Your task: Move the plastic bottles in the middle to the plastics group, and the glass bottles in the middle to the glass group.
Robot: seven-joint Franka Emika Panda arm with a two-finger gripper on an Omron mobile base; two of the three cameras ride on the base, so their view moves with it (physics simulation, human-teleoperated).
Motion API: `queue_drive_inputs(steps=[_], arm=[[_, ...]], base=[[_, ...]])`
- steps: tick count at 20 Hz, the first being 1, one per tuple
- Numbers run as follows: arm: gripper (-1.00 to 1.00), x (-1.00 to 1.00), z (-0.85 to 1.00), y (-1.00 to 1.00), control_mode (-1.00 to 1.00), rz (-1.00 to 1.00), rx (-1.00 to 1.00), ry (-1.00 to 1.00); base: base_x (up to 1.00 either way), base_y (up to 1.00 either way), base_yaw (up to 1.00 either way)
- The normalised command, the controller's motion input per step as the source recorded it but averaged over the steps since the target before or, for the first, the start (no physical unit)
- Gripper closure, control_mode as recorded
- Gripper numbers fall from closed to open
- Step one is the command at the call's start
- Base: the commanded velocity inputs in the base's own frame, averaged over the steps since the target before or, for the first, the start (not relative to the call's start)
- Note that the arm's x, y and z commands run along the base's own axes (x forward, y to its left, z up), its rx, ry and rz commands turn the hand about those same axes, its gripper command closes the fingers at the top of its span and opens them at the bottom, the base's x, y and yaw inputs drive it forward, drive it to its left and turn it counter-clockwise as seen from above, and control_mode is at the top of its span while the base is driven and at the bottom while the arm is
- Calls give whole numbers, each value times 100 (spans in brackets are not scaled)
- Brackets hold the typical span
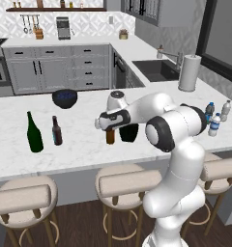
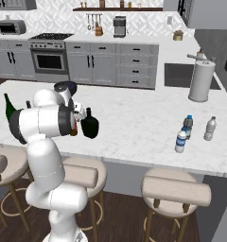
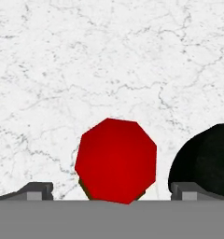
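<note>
Gripper poised over the amber bottle in the middle of the counter

The gripper [image 3: 112, 190] hangs straight above the amber-brown bottle [image 1: 110, 136], claw spread wide with nothing in it; in the hand view the bottle's red top [image 3: 116, 160] sits between the finger tips [image 3: 36, 190], and the squat black bottle [image 3: 208, 161] stands just beside it on the right. To do this well, descend vertically with the top centred, close on the neck below the cap, and keep the right finger clear of the black bottle so it isn't knocked. Counted on the marble counter [image 1: 79, 144]: two middle glass bottles; two in the glass group at far left, the green wine bottle [image 1: 34, 132] and the brown labelled bottle [image 1: 56, 130]; three small water bottles at right, namely the white bottle [image 2: 181, 141] with a blue label, the blue-capped bottle [image 2: 187, 126] and the plain greyish bottle [image 2: 210, 129].
</note>
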Motion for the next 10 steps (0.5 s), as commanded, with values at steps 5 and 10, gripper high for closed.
queue_drive_inputs(steps=[5, 10], arm=[[-100, 5, 0, 0, -100, 0, 0, 0], [-100, 3, 0, 0, -100, 0, 0, 0]], base=[[0, 0, 0], [0, 0, 0]])
